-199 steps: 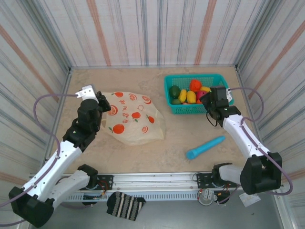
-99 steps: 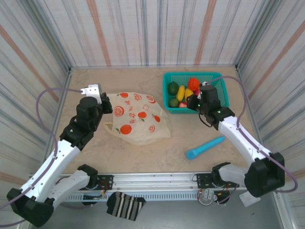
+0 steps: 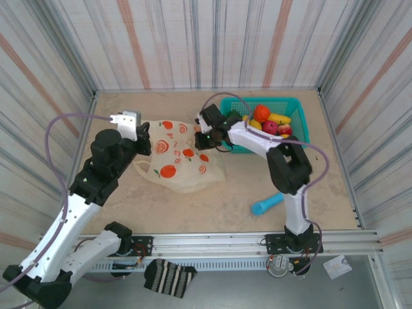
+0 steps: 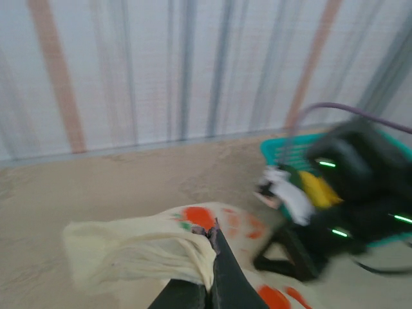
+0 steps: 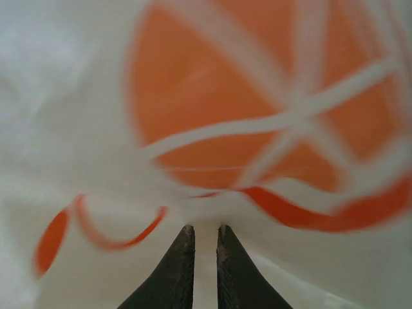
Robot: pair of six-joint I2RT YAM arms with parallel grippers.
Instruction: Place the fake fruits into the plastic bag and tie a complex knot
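Swinging away from the teal basket (image 3: 297, 103), my right arm (image 3: 257, 138) now reaches left to the plastic bag (image 3: 180, 164), which lies crumpled on the bench (image 3: 129, 206) between both arms.

The left jaws are clamped tight on a bunched fold at the bag's left edge. The right jaws, pressed against the citrus print at its right edge, have narrowed to a slit, apparently with nothing pinched between them, though that close view is blurred. The fake fruits (image 3: 269, 123) sit heaped in the basket, and a blue stick (image 3: 267, 204) lies near the front rail.
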